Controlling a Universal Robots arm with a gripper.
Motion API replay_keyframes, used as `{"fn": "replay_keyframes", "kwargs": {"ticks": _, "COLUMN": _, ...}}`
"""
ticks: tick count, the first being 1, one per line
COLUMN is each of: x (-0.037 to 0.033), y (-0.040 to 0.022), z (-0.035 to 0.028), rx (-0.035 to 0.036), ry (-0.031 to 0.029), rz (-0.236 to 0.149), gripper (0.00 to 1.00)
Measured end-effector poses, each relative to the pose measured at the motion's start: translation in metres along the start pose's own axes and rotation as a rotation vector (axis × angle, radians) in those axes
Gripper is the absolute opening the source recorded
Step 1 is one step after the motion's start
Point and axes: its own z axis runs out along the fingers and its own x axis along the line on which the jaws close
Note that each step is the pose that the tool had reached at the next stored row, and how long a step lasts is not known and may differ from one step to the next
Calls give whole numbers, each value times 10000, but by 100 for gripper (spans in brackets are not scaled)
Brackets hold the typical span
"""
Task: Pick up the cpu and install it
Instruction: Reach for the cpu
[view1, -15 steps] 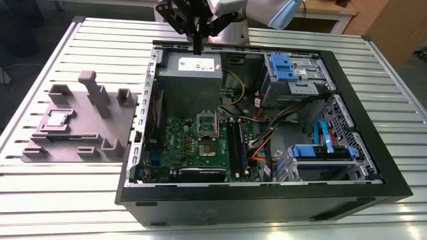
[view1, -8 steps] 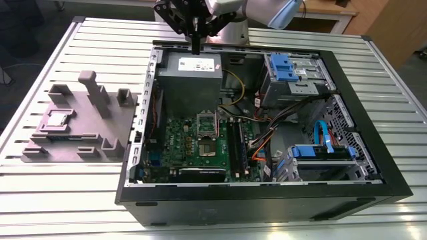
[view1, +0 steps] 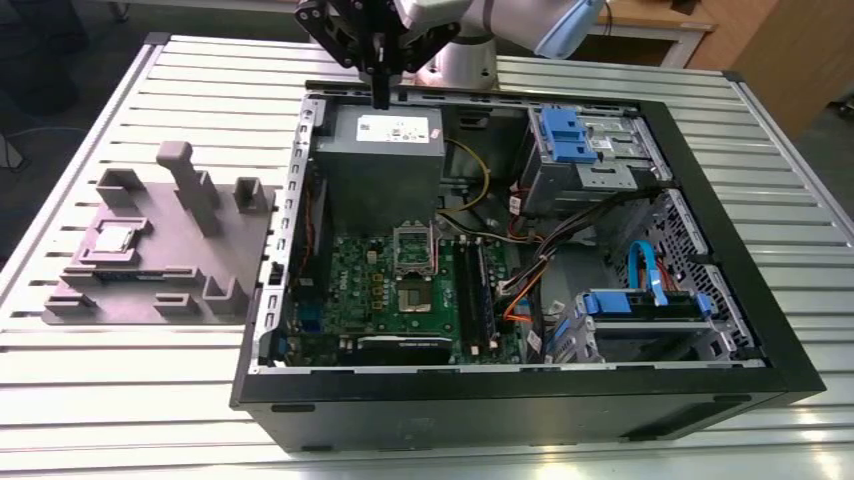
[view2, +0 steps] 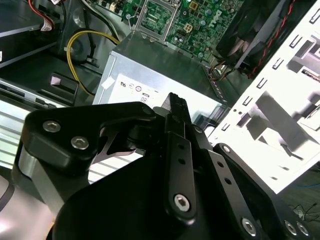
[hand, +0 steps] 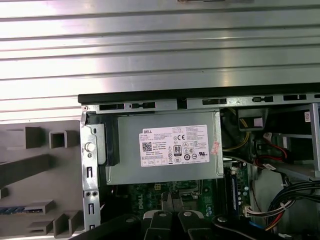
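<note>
The cpu (view1: 118, 238), a small silver square chip, lies in a recess of the grey fixture (view1: 160, 250) at the exterior view's left, outside the computer case. My gripper (view1: 383, 93) hangs above the case's far edge, over the grey power supply box (view1: 380, 140), well away from the chip. Its black fingers meet at the tip (view2: 177, 102) with nothing between them. The green motherboard (view1: 394, 300) lies on the case floor, and its socket (view1: 415, 285) stands with the metal frame lifted. In the first wrist view my gripper (hand: 170, 202) points at the board's edge below the power supply box (hand: 167, 150).
The open black case (view1: 507, 400) sits on a slatted metal table (view1: 120, 400). Blue drive brackets (view1: 571, 135) and cable bundles (view1: 561, 250) fill the case's right side in the exterior view. A dark memory stick (view1: 474, 295) stands beside the socket. The fixture has tall grey posts (view1: 180, 175).
</note>
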Motion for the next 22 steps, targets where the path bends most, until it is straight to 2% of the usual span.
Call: {"fn": "replay_keyframes", "kwargs": {"ticks": 22, "x": 88, "y": -7, "z": -2, "rx": 0, "ry": 0, "rz": -1, "gripper": 10}}
